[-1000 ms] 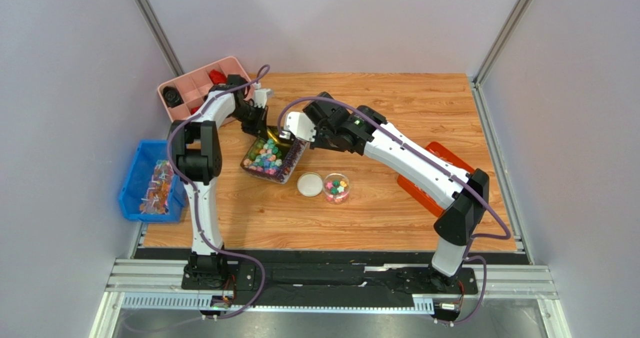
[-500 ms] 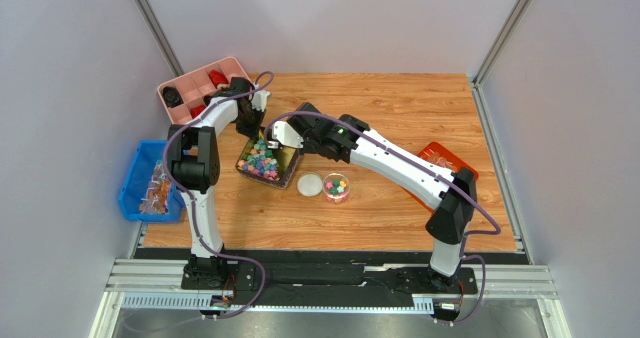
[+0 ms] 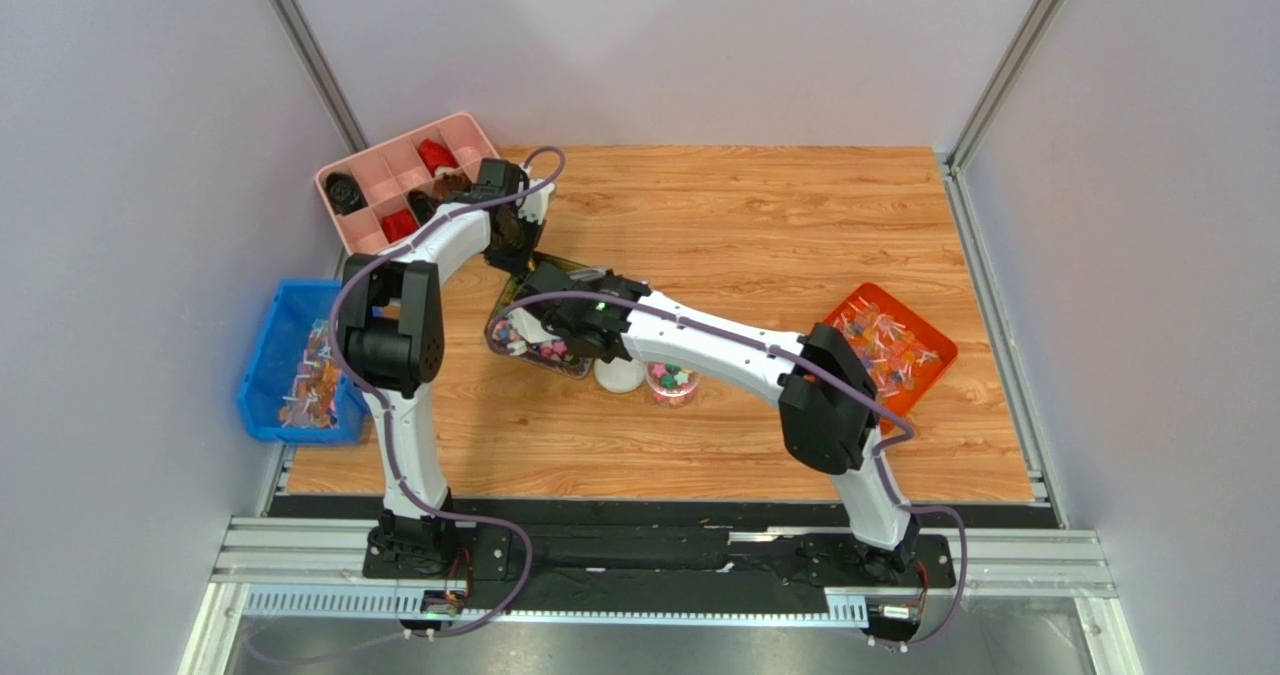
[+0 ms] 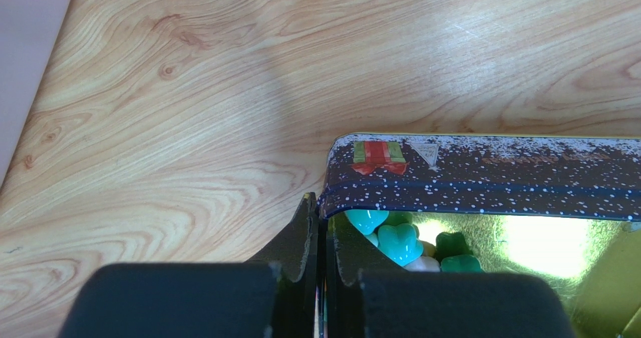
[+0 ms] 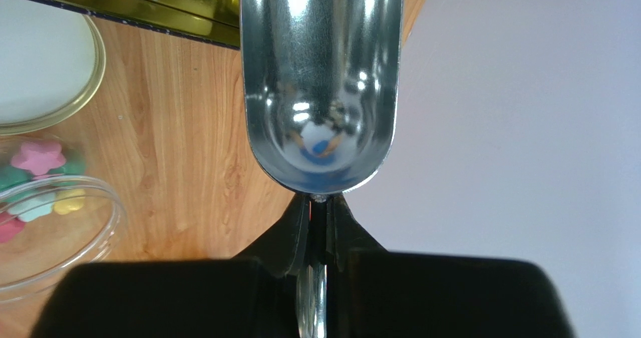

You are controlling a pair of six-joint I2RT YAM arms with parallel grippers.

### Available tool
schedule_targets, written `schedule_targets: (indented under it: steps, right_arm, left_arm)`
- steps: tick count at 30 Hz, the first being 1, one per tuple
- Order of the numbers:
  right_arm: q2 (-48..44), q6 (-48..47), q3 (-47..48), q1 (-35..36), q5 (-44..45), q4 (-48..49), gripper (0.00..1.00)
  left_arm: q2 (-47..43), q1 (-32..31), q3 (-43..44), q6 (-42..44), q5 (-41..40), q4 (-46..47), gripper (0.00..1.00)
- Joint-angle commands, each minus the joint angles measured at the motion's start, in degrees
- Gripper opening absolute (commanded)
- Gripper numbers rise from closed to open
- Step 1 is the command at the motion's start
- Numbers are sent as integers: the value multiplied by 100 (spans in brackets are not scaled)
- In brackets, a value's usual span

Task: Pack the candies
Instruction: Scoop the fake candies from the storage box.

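Note:
A dark blue speckled tin (image 3: 519, 330) holds small pastel candies (image 4: 399, 242), some heart-shaped. My left gripper (image 4: 322, 225) is shut on the tin's side wall (image 4: 481, 176); it shows at the tin's far side in the top view (image 3: 522, 243). My right gripper (image 5: 321, 210) is shut on the handle of a metal scoop (image 5: 320, 90), whose bowl is empty. In the top view the right gripper (image 3: 559, 333) is over the tin and hides much of it. A clear jar (image 3: 672, 383) with a few candies (image 5: 37, 158) stands beside its white lid (image 3: 613, 372).
A pink divided tray (image 3: 398, 180) with dark red and brown pieces sits at the back left. A blue bin (image 3: 293, 360) of twist-wrapped sweets is off the table's left edge. An orange tray (image 3: 887, 345) of wrapped sweets sits at the right.
My right arm has swung left and toward the near side, bringing the scoop over the tin and uncovering the orange tray. The left gripper has stayed on the tin's wall.

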Motion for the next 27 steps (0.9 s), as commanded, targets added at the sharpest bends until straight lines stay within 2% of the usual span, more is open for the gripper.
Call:
schedule_targets:
  steps: [1,16,27]
  right_arm:
    - [311,-866,345,75,653,328,0]
    - [1516,-2140,1242,84,1506,486,0]
    - [1938,-2528,1487,110,1446,372,0]
  left_arm:
    - [-387,18,-33,-214,107,245,0]
    - [-493,18,-182,-223,142,333,0]
    - [-537,18,-235,-240,159,403,0]
